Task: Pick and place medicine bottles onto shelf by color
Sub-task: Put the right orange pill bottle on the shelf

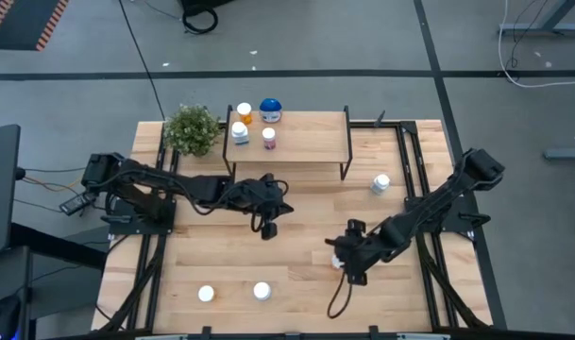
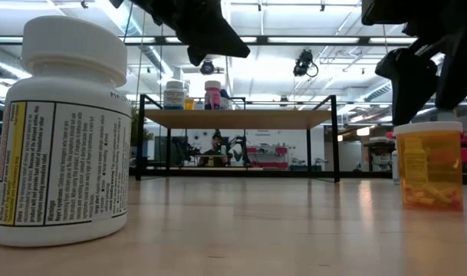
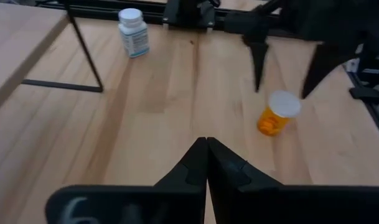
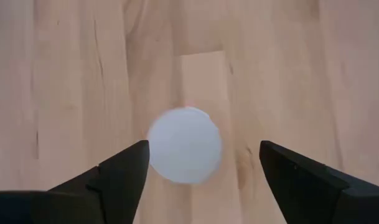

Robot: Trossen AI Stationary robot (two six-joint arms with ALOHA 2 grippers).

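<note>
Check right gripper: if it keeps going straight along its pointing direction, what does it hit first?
The right gripper points down with its jaws open, so it would likely meet the white cap of the orange bottle first. The cap sits between the fingers, nearer one; their height above it is unclear.

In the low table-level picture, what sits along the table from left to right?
Big white bottle → shelf carrying a few small bottles → orange bottle.
</note>
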